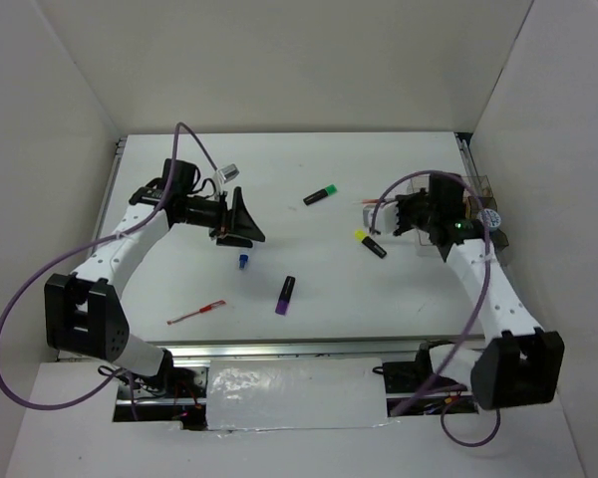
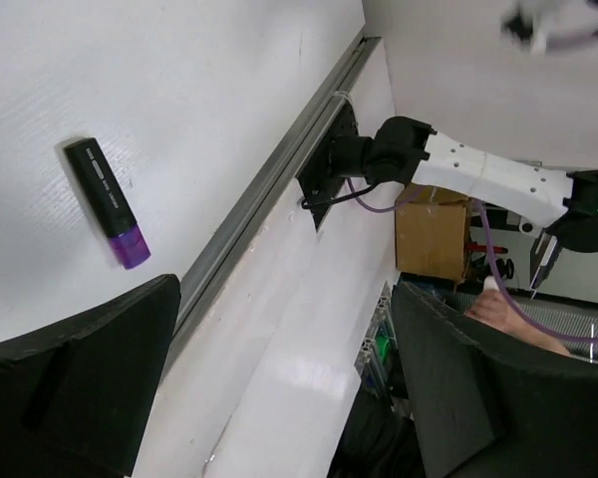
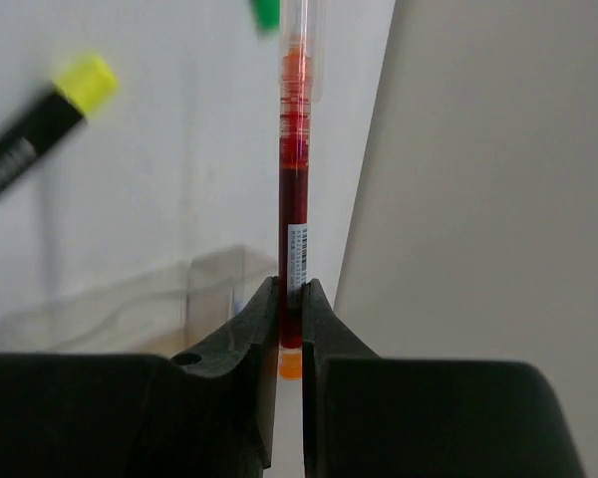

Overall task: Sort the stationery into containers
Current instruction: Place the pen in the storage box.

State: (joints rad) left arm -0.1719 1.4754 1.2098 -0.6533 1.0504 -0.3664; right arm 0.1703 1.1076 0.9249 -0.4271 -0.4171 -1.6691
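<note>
My right gripper (image 1: pixel 401 215) (image 3: pixel 290 299) is shut on a thin red pen (image 3: pixel 292 189), which sticks out ahead of the jaws towards the table's middle (image 1: pixel 371 203). The clear box (image 1: pixel 475 189) stands just behind this gripper; its wall shows in the right wrist view (image 3: pixel 130 299). My left gripper (image 1: pixel 242 221) (image 2: pixel 289 398) is open and empty above the table's left part. A purple-ended highlighter (image 1: pixel 286 295) (image 2: pixel 108 203), a yellow-ended one (image 1: pixel 371 244) (image 3: pixel 50 119), a green-ended one (image 1: pixel 322 194), a second red pen (image 1: pixel 196 313) and a small blue item (image 1: pixel 243 261) lie loose.
A round blue-white tape roll (image 1: pixel 491 217) sits by the clear box at the right wall. White walls enclose the table on three sides. A metal rail (image 2: pixel 259 199) runs along the table's near edge.
</note>
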